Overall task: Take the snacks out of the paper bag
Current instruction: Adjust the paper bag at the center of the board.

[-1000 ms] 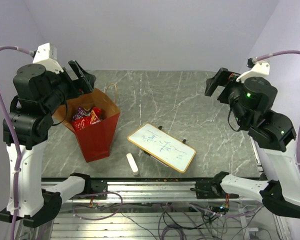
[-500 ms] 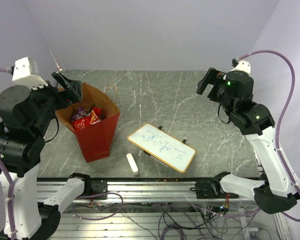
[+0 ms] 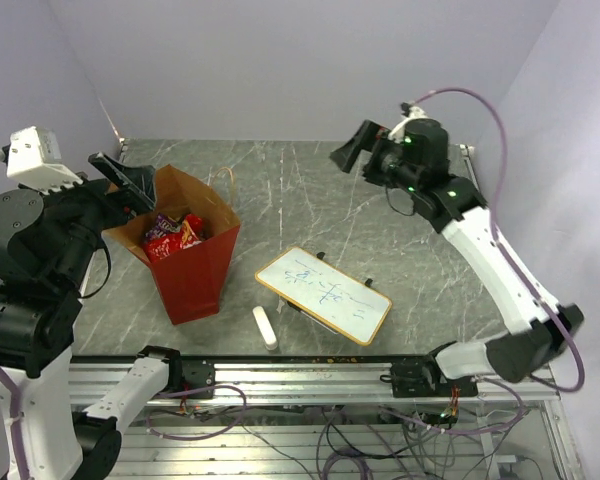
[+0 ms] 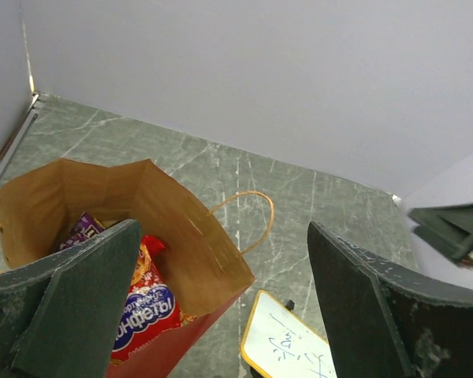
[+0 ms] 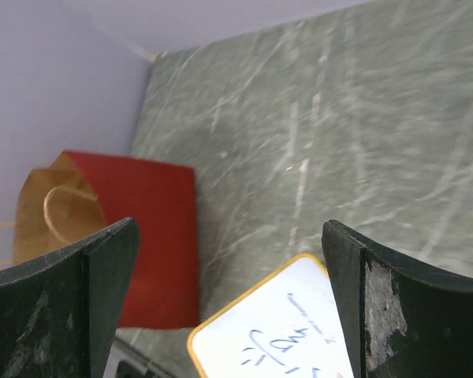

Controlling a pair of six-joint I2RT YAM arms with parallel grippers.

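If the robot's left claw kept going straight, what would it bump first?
Most likely the paper bag: the left gripper points at its open top, toward the brown inner wall beside the snacks. Exact depth is unclear.

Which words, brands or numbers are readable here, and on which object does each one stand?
Red snack packet in the paper bag: white lettering on blue, partly hidden, not readable.
Whiteboard: blue handwriting, too small to read.

Left arm (image 3: pixel 42 228) and right arm (image 3: pixel 477 236) aloft, jaws wide apart.
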